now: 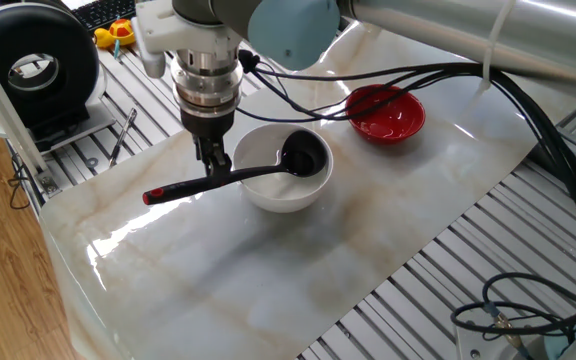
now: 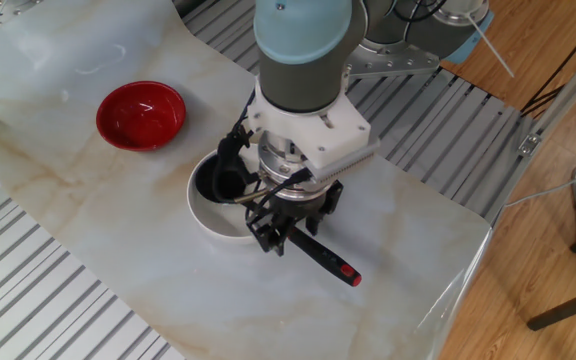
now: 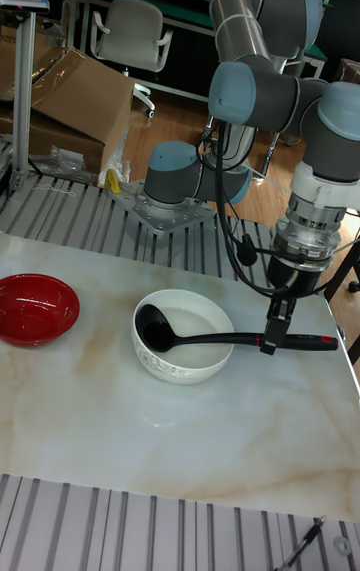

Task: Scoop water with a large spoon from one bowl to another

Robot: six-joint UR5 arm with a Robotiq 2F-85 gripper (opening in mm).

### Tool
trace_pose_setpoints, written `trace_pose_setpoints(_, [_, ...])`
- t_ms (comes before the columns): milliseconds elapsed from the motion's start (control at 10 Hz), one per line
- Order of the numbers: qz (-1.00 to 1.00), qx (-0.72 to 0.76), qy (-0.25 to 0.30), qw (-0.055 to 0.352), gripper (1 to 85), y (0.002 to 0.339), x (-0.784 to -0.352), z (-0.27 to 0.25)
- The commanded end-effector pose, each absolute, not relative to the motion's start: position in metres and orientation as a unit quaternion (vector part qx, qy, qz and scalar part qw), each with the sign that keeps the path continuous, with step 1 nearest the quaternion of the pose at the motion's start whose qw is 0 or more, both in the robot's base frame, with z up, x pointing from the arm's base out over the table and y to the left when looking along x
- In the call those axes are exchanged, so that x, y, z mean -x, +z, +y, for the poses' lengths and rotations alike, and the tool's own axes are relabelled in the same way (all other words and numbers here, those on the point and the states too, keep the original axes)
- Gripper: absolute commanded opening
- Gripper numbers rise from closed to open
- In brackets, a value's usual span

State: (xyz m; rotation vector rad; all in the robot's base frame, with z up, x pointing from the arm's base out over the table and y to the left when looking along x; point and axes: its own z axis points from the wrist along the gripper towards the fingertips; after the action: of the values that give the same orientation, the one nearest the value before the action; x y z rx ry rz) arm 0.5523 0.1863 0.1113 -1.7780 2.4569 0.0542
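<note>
The large spoon is a black ladle (image 1: 230, 178). Its scoop (image 3: 154, 329) rests inside the white bowl (image 1: 268, 193), and its handle lies over the rim with the red tip (image 2: 348, 275) in the air. My gripper (image 1: 215, 166) is down at the handle just outside the bowl. Its fingers (image 2: 266, 233) stand on either side of the handle, apparently still apart. The ladle lies flat and is not lifted. Water in the white bowl (image 3: 190, 363) is hard to make out. The red bowl (image 1: 386, 115) sits apart from it, also seen as the red bowl (image 2: 141, 115).
Black cables (image 1: 408, 70) hang from the arm over the table behind the red bowl. A black reel (image 1: 30, 68) and a yellow toy (image 1: 116, 34) sit off the marble sheet at the far left. The marble sheet's edge (image 2: 468, 270) is close to the ladle's red tip.
</note>
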Motion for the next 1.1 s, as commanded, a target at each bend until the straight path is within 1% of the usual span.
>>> trace_pose_setpoints(0, [0.813,0.578,0.036,0.062,55.7,0.111,-0.549,0.198])
trace_pose_setpoints(300, [0.808,0.586,0.031,0.057,55.3,0.103,-0.535,0.208])
trace_pose_setpoints(500, [0.811,0.58,0.036,0.062,52.3,0.102,-0.536,0.212])
trace_pose_setpoints(1000, [0.81,0.579,0.045,0.08,51.3,0.1,-0.545,0.221])
